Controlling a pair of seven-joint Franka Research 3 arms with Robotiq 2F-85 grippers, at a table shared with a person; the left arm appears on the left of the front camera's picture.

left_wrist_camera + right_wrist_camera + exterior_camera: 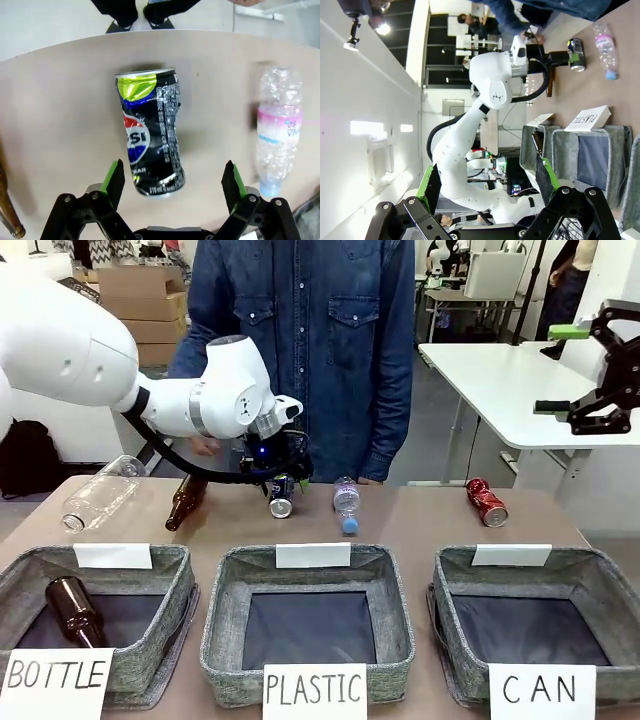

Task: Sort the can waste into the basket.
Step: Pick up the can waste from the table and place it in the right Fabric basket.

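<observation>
A dented dark blue-black can (281,498) with a round red-white-blue logo lies on the table's far side; in the left wrist view this can (150,145) lies lengthwise between the green pads. My left gripper (277,475) hangs open right over it, its fingers (113,179) apart on either side of the can's lower end. A red can (487,502) lies at the far right of the table. The grey basket (455,580) signed "CAN" stands at the front right. My right gripper (580,370) is raised high at the right, open and holding nothing.
Baskets signed "PLASTIC" (225,590) and "BOTTLE" (170,570) stand at front middle and left; a brown bottle (74,610) lies in the latter. A clear bottle (100,495), a brown bottle (186,502) and a small plastic bottle (346,505) lie on the table. A person (320,340) stands behind.
</observation>
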